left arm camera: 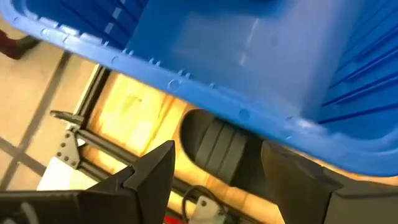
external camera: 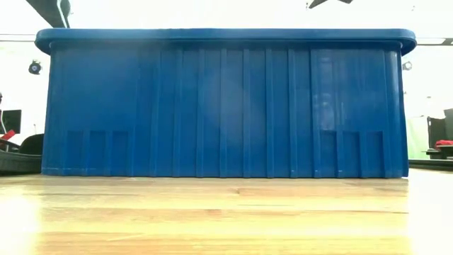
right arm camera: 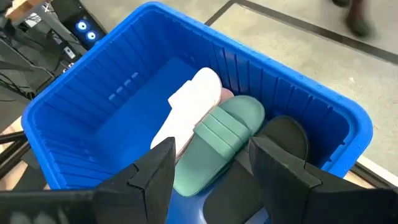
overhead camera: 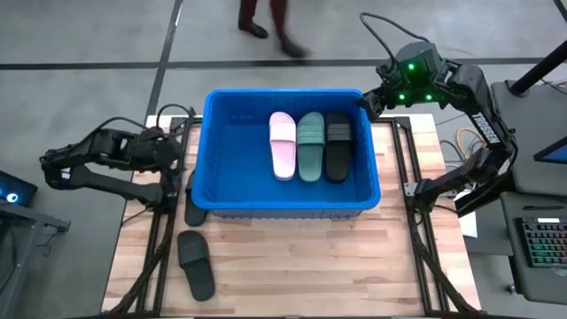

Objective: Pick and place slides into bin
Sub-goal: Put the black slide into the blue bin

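Observation:
The blue bin (overhead camera: 221,190) stands mid-table, and its near wall fills the low view (external camera: 226,106). Inside it lie a light pink slide (overhead camera: 283,144), a dark green slide (overhead camera: 311,146) and a black slide (overhead camera: 337,147), side by side. They also show in the right wrist view: pink (right arm camera: 186,115), green (right arm camera: 221,137), black (right arm camera: 283,140). Another black slide (overhead camera: 192,209) lies on the table against the bin's left wall, partly under the rim (left arm camera: 214,149). A further black slide (overhead camera: 196,264) lies near the table's front left. My left gripper (left arm camera: 217,180) is open beside the bin's left wall, above the slide there. My right gripper (right arm camera: 214,174) is open and empty over the bin's far right corner.
The wooden table (overhead camera: 292,266) has free room in front of the bin. Black frame rails (overhead camera: 159,230) run along the table's left and right sides. A person's legs (overhead camera: 266,27) show on the floor beyond the far edge. A keyboard (overhead camera: 542,244) sits at the right.

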Tool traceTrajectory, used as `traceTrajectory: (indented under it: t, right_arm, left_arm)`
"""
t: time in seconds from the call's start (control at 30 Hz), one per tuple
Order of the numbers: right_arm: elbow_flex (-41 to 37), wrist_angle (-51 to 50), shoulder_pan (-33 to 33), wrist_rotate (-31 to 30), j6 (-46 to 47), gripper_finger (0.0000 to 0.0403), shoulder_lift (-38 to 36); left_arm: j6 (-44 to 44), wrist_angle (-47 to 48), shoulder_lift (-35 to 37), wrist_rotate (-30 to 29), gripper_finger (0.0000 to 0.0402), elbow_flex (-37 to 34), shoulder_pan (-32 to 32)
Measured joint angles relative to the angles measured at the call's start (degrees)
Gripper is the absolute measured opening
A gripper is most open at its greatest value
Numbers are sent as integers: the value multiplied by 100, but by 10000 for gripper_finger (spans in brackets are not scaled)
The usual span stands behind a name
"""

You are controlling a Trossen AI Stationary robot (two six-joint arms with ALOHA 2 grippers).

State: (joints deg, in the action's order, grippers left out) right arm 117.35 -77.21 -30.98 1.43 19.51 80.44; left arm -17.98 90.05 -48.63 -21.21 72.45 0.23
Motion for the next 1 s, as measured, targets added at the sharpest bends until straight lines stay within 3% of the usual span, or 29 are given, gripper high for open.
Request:
traceTrajectory:
  t: [0.13, 0.23, 0.47, 0.6, 0.8, 0.9, 1.0]
  right_arm:
    - [-16, -2, 0, -2, 0, 194, 44]
    - [-16, -2, -1, -2, 0, 194, 69]
    - [-23, -2, 0, -6, 0, 194, 68]
    - [-23, -2, 0, -16, 0, 194, 68]
    - [-25, -2, -2, -159, 0, 194, 68]
    - [-25, -4, -2, -166, -3, 194, 68]
    - [-25, -4, -2, -166, -37, 194, 66]
  left_arm:
    - [184, 0, 301, 12, 224, -632, 2]
    - [180, 10, 518, 434, 224, -1174, 2]
    - [-579, -232, 976, 1076, 224, -2007, 2]
    - [-829, -735, 978, 1469, 224, -2144, 2]
    - [-686, -559, 888, 1960, 224, -2223, -2]
    - [-705, -526, 860, 2486, 224, -2030, -4]
    - [-723, -511, 850, 2649, 224, -1656, -9]
